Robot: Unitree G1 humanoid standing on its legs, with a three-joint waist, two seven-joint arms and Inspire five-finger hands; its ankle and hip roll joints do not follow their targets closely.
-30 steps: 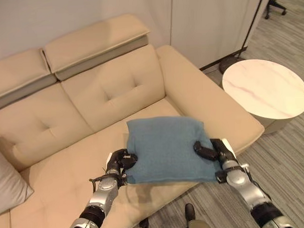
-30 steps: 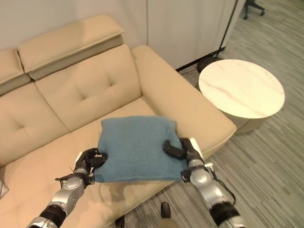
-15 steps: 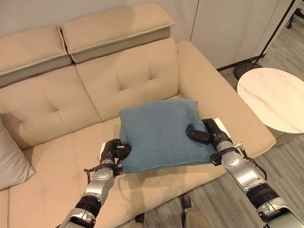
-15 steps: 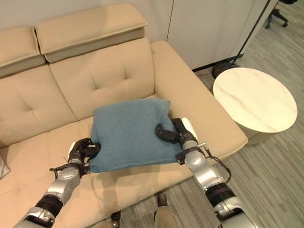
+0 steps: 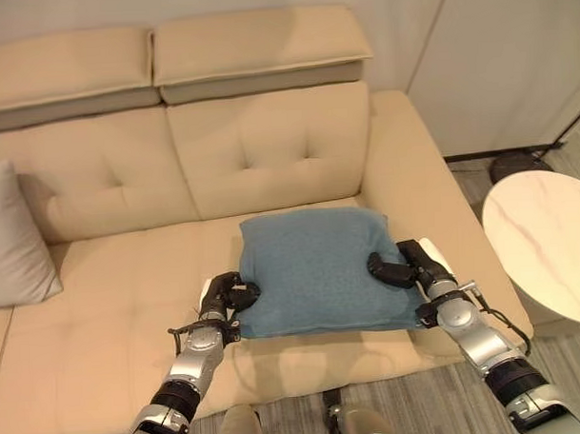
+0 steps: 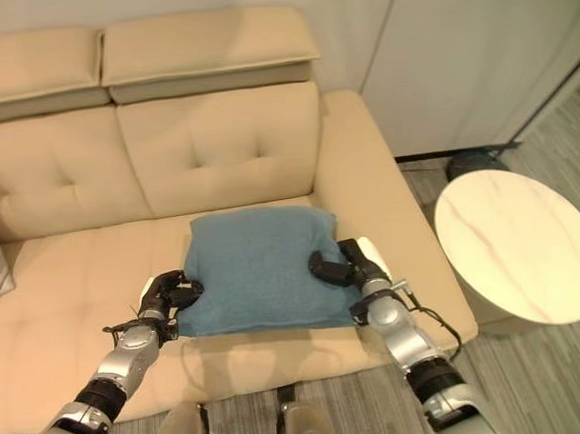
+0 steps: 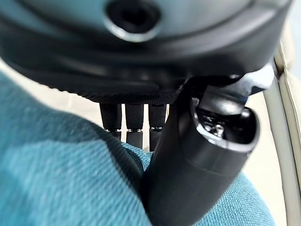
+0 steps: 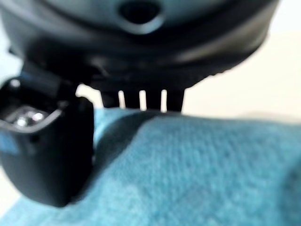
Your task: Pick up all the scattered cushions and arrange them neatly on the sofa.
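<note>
Left eye view is looking down on a beige sofa [image 5: 103, 319] that is spreading across most of the frame, its tufted back running along the top. At the far left edge, a pale grey cushion [image 5: 12, 236] is leaning upright against the sofa's back. Moving toward the lower middle, the left hand [image 5: 224, 300] is coming up from the bottom left and is clamping the left edge of a teal cushion [image 5: 316, 268], its thumb lying on the top face; in the left wrist view the fingers [image 7: 134, 117] are reaching under the cloth while the thumb is pressing on top, so the hand is gripping the cushion. The teal cushion is lying flat and roughly level in the centre of the frame, over the front part of the right-hand seat; whether it is touching the seat or being held just above it cannot be told. On its right edge, the right hand [image 5: 411, 270] is pinching the cloth in the same manner, thumb on top, and the right wrist view is showing its fingers [image 8: 141, 100] tucked beneath the teal fabric. At the right edge of the frame, a round white marble-topped desk [image 5: 548, 246] is standing on grey striped floor [image 5: 562, 360], just beside the sofa's arm.
</note>
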